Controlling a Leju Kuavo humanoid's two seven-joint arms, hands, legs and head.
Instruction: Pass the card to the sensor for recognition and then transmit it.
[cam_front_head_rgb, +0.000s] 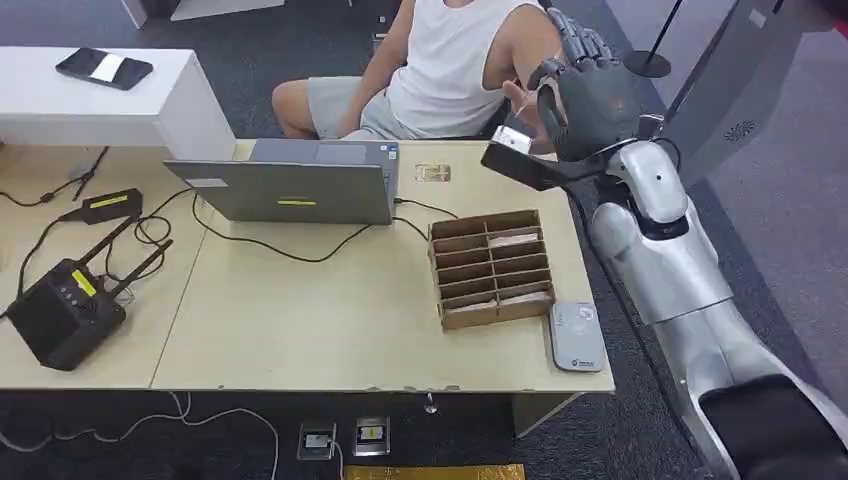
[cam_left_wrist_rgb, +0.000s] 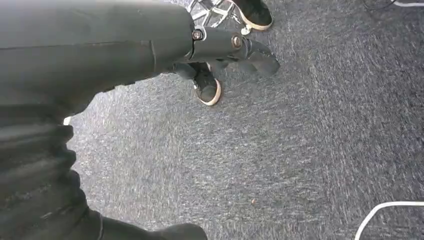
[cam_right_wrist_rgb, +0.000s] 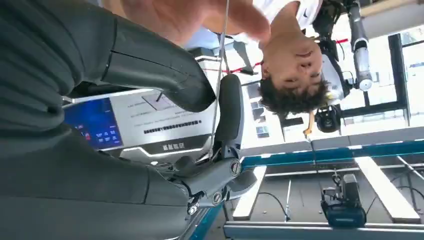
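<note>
Your right hand (cam_front_head_rgb: 585, 100) pinches the card (cam_right_wrist_rgb: 218, 75) edge-on, raised beyond the worktop (cam_front_head_rgb: 330, 320) toward the person's hand (cam_right_wrist_rgb: 200, 15) (handover seemingly underway), so only release appears left.

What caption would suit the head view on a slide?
The robot's raised right hand offers a thin white card to a seated person's hand beyond the wooden table.

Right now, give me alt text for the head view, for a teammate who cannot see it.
The robot's right hand is raised past the table's far right corner, holding a card out to a seated person whose hand is at the card. On the wooden table sit a laptop, a slotted cardboard card holder and a grey card reader.
</note>
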